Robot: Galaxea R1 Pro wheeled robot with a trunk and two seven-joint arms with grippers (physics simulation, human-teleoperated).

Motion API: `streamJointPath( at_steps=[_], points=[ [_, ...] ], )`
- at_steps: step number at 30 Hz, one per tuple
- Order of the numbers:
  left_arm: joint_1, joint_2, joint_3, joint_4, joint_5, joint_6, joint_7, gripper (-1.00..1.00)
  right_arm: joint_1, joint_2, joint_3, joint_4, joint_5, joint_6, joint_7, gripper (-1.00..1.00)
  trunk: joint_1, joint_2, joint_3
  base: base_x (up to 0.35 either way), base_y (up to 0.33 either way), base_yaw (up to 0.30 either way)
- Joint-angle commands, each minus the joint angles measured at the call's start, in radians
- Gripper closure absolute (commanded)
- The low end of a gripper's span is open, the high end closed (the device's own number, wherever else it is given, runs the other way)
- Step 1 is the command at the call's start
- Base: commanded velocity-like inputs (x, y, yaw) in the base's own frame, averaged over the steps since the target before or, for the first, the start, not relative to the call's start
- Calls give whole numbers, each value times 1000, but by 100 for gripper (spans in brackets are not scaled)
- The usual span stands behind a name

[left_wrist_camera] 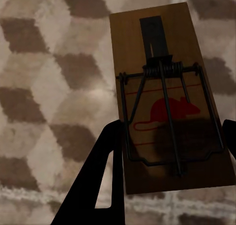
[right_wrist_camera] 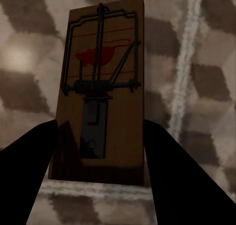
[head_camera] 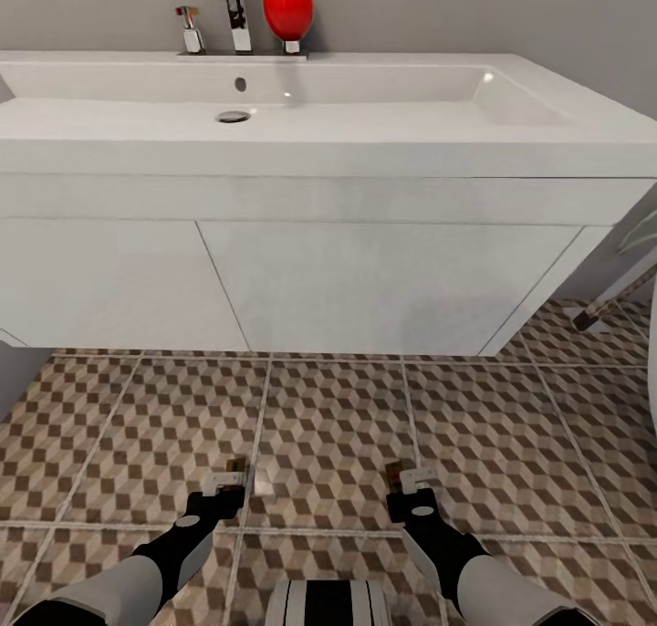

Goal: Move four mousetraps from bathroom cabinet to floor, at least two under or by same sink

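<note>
Pincers, left (head_camera: 224, 482) and right (head_camera: 411, 480), are held low over the cube-patterned brown and beige tiled floor (head_camera: 328, 425) before the long white basin (head_camera: 365, 97). Each is clenched on a tan wooden mousetrap, left (left_wrist_camera: 169, 102), right (right_wrist_camera: 101, 92).

Red egg-shaped object (head_camera: 288, 4) on a small chrome base, standing on the back ledge against the grey wall (head_camera: 511, 10). Beside it, a tall chrome tap (head_camera: 236, 10); beside that, a short chrome fitting (head_camera: 191, 29) with a reddish top. Round drain (head_camera: 233, 116) lies in the basin bottom, an oval overflow hole (head_camera: 240, 84) in the rear wall above it. At far right, a slanted pale leg (head_camera: 610, 299) with a dark foot meets the tiles.
</note>
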Motion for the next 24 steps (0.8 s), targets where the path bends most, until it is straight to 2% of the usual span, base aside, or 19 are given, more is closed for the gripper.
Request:
streamJointPath(
  at_steps=[1, 10, 14, 19, 21, 24],
  points=[
    [0, 0, -9, 0, 7, -3, 6, 100, 0, -1, 9, -2, -9, 6, -7, 100, 0, 0, -1, 0, 0, 0],
    [0, 6, -18, 0, 2, 2, 7, 100, 0, -5, 9, -3, -6, 6, -7, 100, 0, 0, -1, 0, 0, 0],
    [-2, 30, -17, -26, 1, 19, -2, 100, 0, -23, 8, -15, -5, 6, -7, 100, 0, 0, -1, 0, 0, 0],
    [-6, 55, -17, -74, 1, 108, -16, 100, -34, -33, 6, -25, -4, 6, -7, 100, 0, 0, -1, 0, 0, 0],
    [-9, 55, -17, -78, 1, 135, -30, 100, -51, -35, 6, -26, -4, 5, -8, 100, 0, 0, -1, 0, 0, 0],
    [-9, 52, -19, -77, 0, 139, -35, 100, -55, -35, 5, -26, -4, 3, -8, 100, 0, 0, -1, 0, 0, 0]
  ],
)
